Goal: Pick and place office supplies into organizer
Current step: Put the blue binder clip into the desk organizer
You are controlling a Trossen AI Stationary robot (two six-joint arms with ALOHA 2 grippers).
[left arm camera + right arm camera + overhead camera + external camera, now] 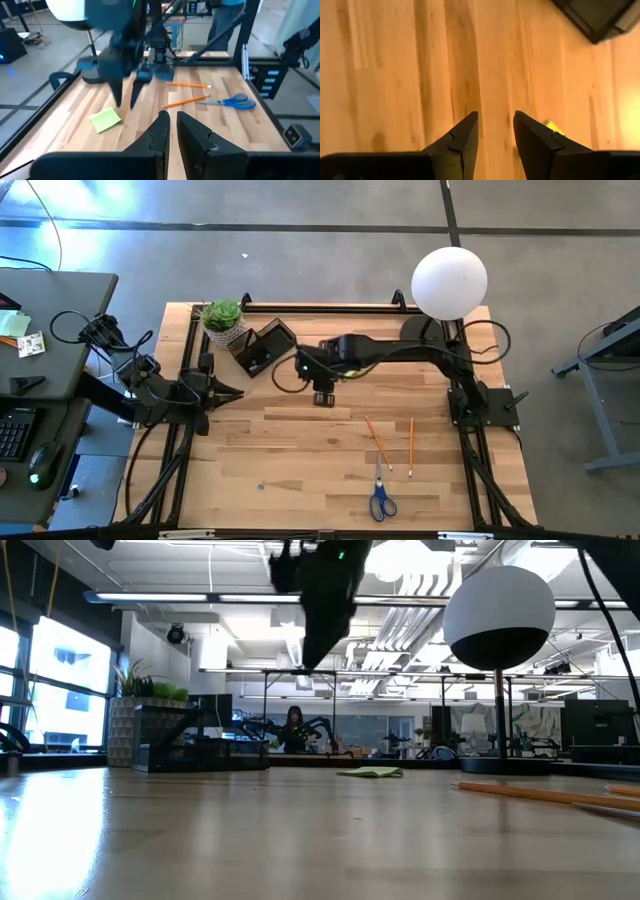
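The yellow-green sticky pad (106, 120) lies flat on the table, under my right arm in the high view. My right gripper (495, 116) hangs above the wood beside the pad, fingers pointing down, open and with nothing between them. A corner of the pad (551, 126) shows past one finger. The dark organizer (265, 347) stands at the far left, beyond the gripper. Two pencils (378, 442) and the blue-handled scissors (382, 498) lie toward the near right. A tiny blue piece (262, 487) lies near the front. My left gripper (171, 116) is moving, shut, at the table's left edge.
A small potted plant (222, 320) stands at the far left corner next to the organizer. The white globe lamp (450, 280) stands at the far right. Bare wood stretches between the pad and the pencils. A desk with a keyboard (18, 430) stands left of the table.
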